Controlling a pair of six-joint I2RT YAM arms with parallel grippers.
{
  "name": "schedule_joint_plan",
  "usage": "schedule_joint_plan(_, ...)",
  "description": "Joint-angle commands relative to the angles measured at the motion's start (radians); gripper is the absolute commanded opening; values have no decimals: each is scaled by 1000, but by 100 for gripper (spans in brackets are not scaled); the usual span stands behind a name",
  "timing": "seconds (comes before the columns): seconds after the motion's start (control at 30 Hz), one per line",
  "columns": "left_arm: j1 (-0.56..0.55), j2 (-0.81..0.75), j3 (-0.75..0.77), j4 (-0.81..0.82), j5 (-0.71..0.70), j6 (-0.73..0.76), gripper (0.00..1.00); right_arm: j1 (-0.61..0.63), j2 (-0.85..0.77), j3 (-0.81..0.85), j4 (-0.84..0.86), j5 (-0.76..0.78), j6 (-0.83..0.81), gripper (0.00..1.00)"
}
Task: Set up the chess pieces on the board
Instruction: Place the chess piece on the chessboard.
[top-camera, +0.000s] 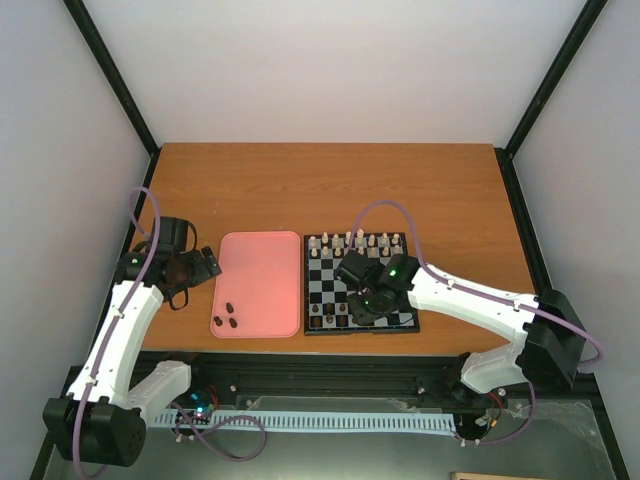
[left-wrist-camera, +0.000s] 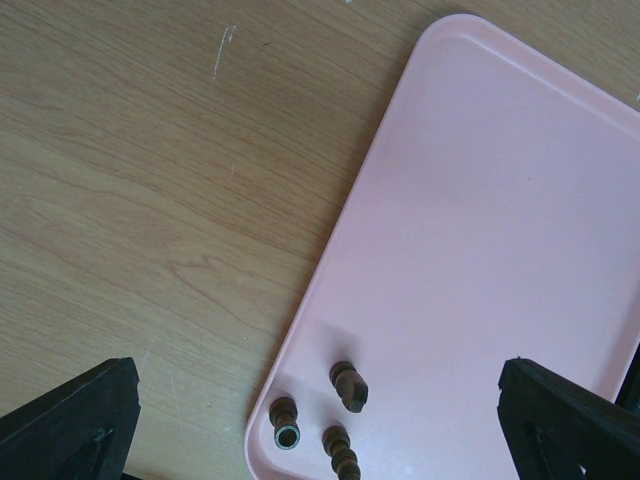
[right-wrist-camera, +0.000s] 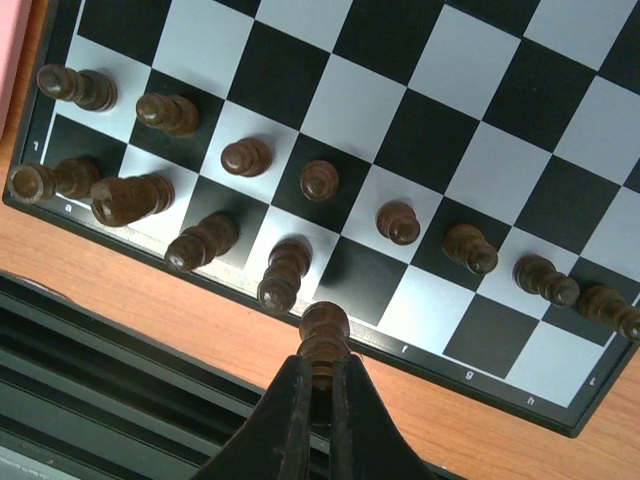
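Observation:
The chessboard (top-camera: 309, 290) lies right of the pink tray. Several dark brown pieces (right-wrist-camera: 245, 157) stand in its two near rows. My right gripper (right-wrist-camera: 322, 372) is shut on a dark brown piece (right-wrist-camera: 325, 332), held upright just above the board's near rim (right-wrist-camera: 470, 372), beside an unoccupied black back-row square (right-wrist-camera: 357, 277). In the top view the right gripper (top-camera: 364, 306) hangs over the board's near edge. My left gripper (left-wrist-camera: 318, 432) is open above the tray's near left corner, where three dark pieces (left-wrist-camera: 349, 385) stand upright. It also shows in the top view (top-camera: 200, 268).
The pink tray (top-camera: 262, 270) sits left of the board, with the three dark pieces (top-camera: 229, 316) at its near left corner. Cream-white pieces (top-camera: 355, 240) line the board's far rows. The table's front edge and a black rail (right-wrist-camera: 120, 370) lie just under the right gripper.

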Motion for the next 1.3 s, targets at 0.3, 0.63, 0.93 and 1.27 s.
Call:
schedule_joint_plan(0.3, 4, 1, 0, 8, 0, 4, 100, 9, -14, -73, 84, 84, 35, 3)
schedule_joint_plan(0.63, 4, 5, 3, 6, 2, 4, 100, 9, -9, -99, 124, 123, 43, 3)
schedule_joint_plan(0.93, 3, 6, 3, 4, 3, 4, 100, 9, -9, -116, 150, 102, 47, 3)
schedule_joint_plan(1.27, 4, 7, -3, 7, 6, 4, 100, 9, -3, -148, 160, 91, 50, 3)
